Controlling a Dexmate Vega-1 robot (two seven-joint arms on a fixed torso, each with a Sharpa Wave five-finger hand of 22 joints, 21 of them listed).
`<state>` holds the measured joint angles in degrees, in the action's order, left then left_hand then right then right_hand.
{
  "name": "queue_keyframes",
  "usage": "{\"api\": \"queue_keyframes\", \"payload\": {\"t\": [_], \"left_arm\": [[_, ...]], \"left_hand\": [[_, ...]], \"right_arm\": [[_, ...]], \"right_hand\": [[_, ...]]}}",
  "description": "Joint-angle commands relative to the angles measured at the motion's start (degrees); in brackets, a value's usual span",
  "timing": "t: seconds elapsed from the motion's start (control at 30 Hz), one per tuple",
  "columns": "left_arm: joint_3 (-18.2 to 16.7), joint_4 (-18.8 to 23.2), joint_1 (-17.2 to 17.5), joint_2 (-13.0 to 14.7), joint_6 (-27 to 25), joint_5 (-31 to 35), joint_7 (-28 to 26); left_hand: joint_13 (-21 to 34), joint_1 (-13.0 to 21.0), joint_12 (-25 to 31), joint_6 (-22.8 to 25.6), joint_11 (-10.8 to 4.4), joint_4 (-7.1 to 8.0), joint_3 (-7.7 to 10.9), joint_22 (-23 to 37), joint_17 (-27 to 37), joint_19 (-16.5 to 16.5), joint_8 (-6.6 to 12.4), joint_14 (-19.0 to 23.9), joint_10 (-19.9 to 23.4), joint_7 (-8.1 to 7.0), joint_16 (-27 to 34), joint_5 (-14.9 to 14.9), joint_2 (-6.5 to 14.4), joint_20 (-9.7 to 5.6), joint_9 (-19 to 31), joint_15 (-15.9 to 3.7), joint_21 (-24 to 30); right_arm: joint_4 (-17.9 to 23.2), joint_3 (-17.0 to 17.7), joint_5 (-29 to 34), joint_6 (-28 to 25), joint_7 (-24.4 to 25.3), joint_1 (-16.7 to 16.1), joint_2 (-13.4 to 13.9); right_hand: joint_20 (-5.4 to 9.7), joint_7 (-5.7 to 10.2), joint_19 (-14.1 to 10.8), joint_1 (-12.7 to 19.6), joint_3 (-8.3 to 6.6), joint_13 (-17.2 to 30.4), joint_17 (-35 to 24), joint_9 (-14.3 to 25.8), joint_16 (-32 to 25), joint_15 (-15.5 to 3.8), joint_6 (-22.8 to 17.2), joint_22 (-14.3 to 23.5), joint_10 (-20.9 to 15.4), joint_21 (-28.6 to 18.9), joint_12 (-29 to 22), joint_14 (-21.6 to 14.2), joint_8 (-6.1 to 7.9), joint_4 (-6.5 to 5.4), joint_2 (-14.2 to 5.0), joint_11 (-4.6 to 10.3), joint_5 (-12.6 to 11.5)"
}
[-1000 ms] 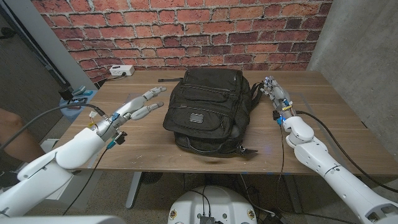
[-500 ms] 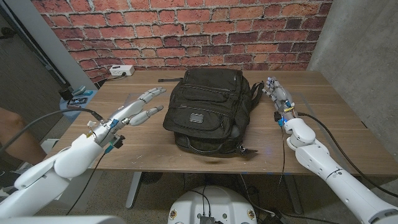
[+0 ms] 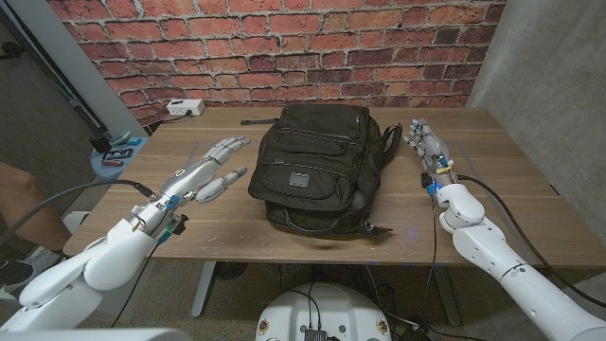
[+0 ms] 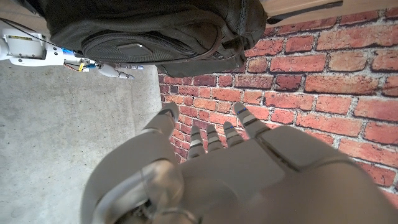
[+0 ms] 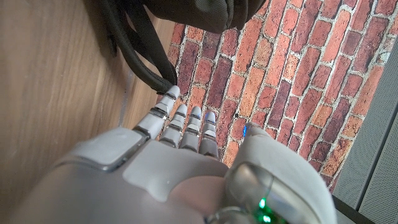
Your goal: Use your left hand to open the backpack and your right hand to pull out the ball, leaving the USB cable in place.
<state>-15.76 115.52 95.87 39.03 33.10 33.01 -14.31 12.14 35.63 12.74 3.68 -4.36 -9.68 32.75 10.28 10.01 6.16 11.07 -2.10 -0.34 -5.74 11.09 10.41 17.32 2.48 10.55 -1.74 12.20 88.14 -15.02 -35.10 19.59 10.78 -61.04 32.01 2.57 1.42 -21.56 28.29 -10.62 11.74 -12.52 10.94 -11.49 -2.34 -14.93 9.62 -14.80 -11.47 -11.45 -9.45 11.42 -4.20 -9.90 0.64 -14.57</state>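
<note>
A black backpack (image 3: 317,170) lies closed in the middle of the wooden table (image 3: 511,161), and what it contains is hidden. My left hand (image 3: 210,169) hovers just left of it, fingers spread and pointing past its side, holding nothing. In the left wrist view the left hand (image 4: 249,168) points toward the brick wall. Right of the bag stands my right hand (image 3: 428,150), fingers straight and empty, close to the shoulder straps. In the right wrist view the right hand's (image 5: 168,162) fingertips sit by a black strap (image 5: 140,56).
A white power strip (image 3: 186,108) lies at the table's back left and a thin dark item (image 3: 256,121) behind the bag. Small objects (image 3: 118,152) sit on a side surface off the left edge. Part of a person (image 3: 14,204) shows far left. A brick wall (image 3: 284,47) stands behind.
My left hand has turned a little and stays beside the backpack. The right hand has drifted slightly right, away from the bag. The backpack has not moved.
</note>
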Motion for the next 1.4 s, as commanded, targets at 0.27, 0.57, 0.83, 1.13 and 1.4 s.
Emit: {"api": "queue_keyframes", "payload": {"t": [0.27,0.57,0.83,1.13,1.4], "left_arm": [[-3.21,2.30,4.88,-4.19,2.77,13.37,-10.04],[-4.21,3.61,6.62,-4.42,0.69,18.11,-12.46],[-4.95,4.80,8.43,-2.81,-2.39,24.49,-14.63],[-4.18,4.87,9.00,-0.86,-5.45,26.70,-17.41],[-2.44,4.94,9.18,0.28,-10.63,31.73,-21.47]], "left_hand": [[0.32,-12.02,0.76,-0.19,0.03,-1.01,0.17,0.17,0.18,1.20,0.58,0.82,0.63,-0.12,0.12,0.27,-15.67,0.06,0.21,0.25,0.43],[0.42,-10.83,0.75,-0.39,0.03,-1.10,0.36,0.18,0.19,1.36,0.60,0.85,0.48,0.15,0.02,0.40,-15.88,0.19,0.24,0.55,0.39],[0.64,-8.05,0.53,-1.58,0.17,-1.15,0.96,0.20,0.23,1.18,0.35,0.48,-0.43,0.53,-0.27,0.92,-15.97,0.28,0.26,0.99,0.13],[0.74,-6.87,0.43,-2.00,0.23,-1.14,1.12,0.20,0.24,1.06,0.31,0.40,-0.87,0.58,-0.33,1.06,-16.13,0.14,0.26,1.08,0.01],[0.90,-5.40,0.33,-2.55,0.14,-1.15,1.05,0.20,0.26,0.26,0.31,-0.43,-1.44,0.60,-0.62,1.03,-16.91,-0.05,0.27,1.36,-0.39]], "right_arm": [[1.86,1.59,-0.85,1.77,0.15,-3.71,0.40],[1.85,2.08,-1.60,2.28,0.23,-4.62,-0.12],[2.26,2.45,-1.91,2.05,0.36,-4.87,-0.02],[3.80,3.44,-1.49,2.00,1.51,-5.92,0.53],[3.05,3.57,-1.11,3.35,1.50,-6.04,-0.23]], "right_hand": [[2.34,-0.35,-0.55,0.65,-0.77,-0.01,0.04,0.14,-0.23,-1.03,0.16,0.17,-0.38,0.20,-0.17,-0.51,-0.05,-0.04,-0.10,-0.26,0.33],[2.21,-0.28,-0.54,0.56,-0.99,0.02,0.00,0.15,-0.24,-0.81,0.69,0.18,-0.22,0.23,-0.12,-0.41,-0.23,-0.06,-0.11,-0.33,0.56],[2.11,-1.34,-0.64,0.43,-1.29,0.06,-0.03,0.15,-0.27,-0.55,1.32,0.18,-0.19,0.22,-0.13,-0.32,-0.39,-0.01,0.05,-1.04,0.96],[1.99,-1.49,-0.71,0.40,-1.41,0.07,-0.02,0.14,-0.29,-0.39,1.41,0.18,-0.06,0.21,-0.09,-0.34,-0.38,0.08,0.21,-1.17,1.15],[1.96,-1.55,-0.74,0.35,-1.52,0.09,-0.03,0.12,-0.29,-0.44,1.74,0.18,-0.03,0.22,-0.09,-0.29,-0.46,0.12,0.26,-1.12,1.31]]}}
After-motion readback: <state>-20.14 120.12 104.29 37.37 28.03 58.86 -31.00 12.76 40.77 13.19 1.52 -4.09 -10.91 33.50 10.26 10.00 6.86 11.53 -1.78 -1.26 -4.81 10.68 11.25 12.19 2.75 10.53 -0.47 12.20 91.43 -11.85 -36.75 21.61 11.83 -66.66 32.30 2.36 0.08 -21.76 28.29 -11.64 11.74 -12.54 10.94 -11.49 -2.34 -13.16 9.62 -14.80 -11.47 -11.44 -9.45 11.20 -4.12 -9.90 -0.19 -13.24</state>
